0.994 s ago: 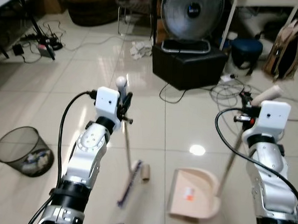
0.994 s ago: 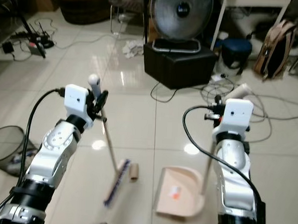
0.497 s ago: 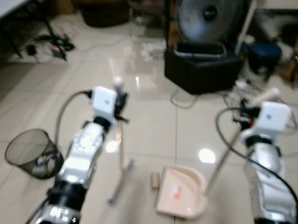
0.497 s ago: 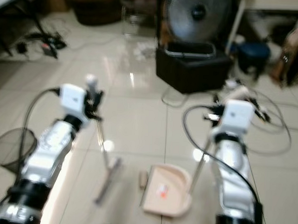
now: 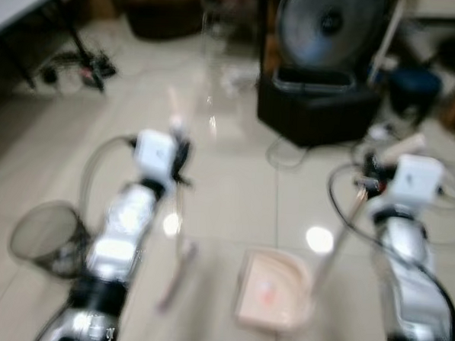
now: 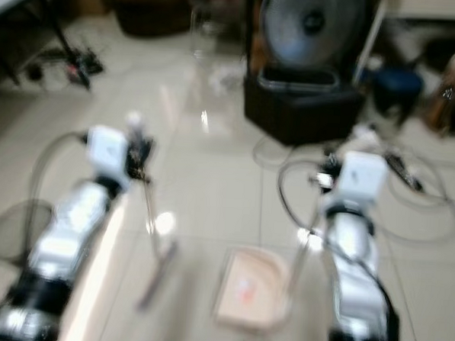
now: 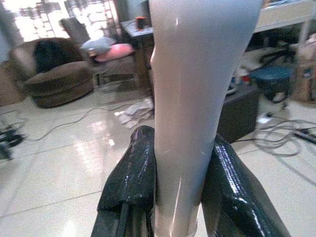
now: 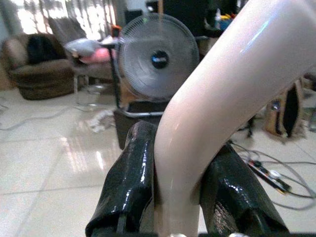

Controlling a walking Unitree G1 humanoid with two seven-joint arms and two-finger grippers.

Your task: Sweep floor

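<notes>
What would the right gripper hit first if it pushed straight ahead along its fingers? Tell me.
Probably the black box under the standing fan, which sits dead ahead of the right gripper across open floor. Depth is unclear. The gripper is clamped on the dustpan handle.

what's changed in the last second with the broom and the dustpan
The small brown piece that lay beside the broom head has gone toward the dustpan; blur hides it now. The left gripper stays clamped on the broom handle, the right gripper on the dustpan handle.

Slanted broom [image 5: 179, 252] beside beige dustpan [image 5: 271, 291]
</notes>
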